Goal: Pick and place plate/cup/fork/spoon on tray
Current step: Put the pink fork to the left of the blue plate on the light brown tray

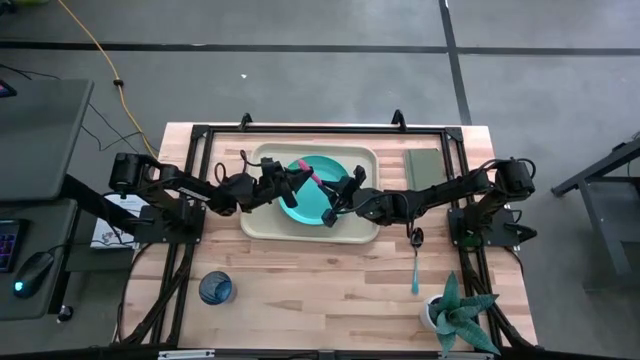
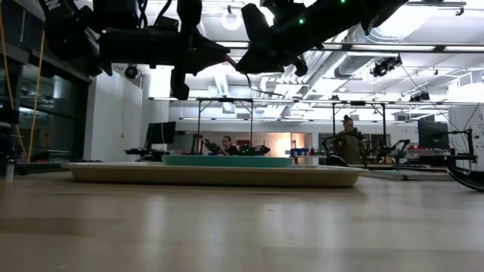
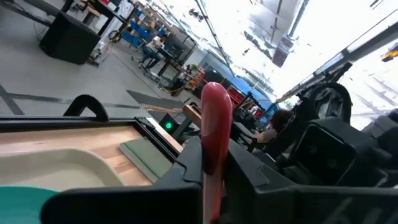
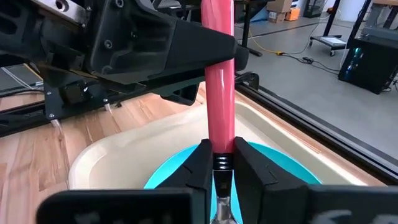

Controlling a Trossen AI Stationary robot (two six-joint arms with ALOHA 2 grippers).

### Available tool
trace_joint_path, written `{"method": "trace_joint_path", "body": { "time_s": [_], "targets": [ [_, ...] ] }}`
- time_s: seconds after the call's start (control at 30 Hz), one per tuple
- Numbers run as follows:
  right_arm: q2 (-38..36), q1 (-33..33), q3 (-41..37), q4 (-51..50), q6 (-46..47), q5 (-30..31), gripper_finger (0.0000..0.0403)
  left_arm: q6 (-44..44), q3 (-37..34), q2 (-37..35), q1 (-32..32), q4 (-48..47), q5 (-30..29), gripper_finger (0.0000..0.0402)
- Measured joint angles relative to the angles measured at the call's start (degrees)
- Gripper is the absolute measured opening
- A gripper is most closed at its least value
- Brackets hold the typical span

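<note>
Both end effectors pinch the fork point(image 4: 218, 93) above the plate point(image 1: 312, 190): right end effector point(image 4: 219, 165) low near the neck, left end effector point(image 3: 208, 180) higher; light, stiff, slippery handle.

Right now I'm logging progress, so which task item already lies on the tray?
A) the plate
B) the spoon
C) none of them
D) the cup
A: the turquoise plate lies inside the tray, while the cup and the spoon lie on the bare table outside it.
</note>
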Motion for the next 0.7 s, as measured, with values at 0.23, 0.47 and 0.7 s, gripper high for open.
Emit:
{"method": "trace_joint_path", "body": {
  "time_s": [0.23, 0.47, 0.7],
  "targets": [
    [-0.07, 0.15, 0.00, 0.06, -1.74, 1.19, 0.0120, 1.32, -2.90, -1.74, 2.94, -0.20, 1.81, 0.0003],
    [-1.76, 0.93, 0.00, -3.21, -4.48, 3.47, 0.0209, -0.45, -11.85, -8.99, 7.01, 4.74, 1.25, 0.0001],
    [-3.04, 1.10, -1.87, 3.24, -3.33, -0.82, 0.0227, 0.70, -23.40, -17.77, 4.73, 19.03, -6.76, 0.0000]
  ]
}}
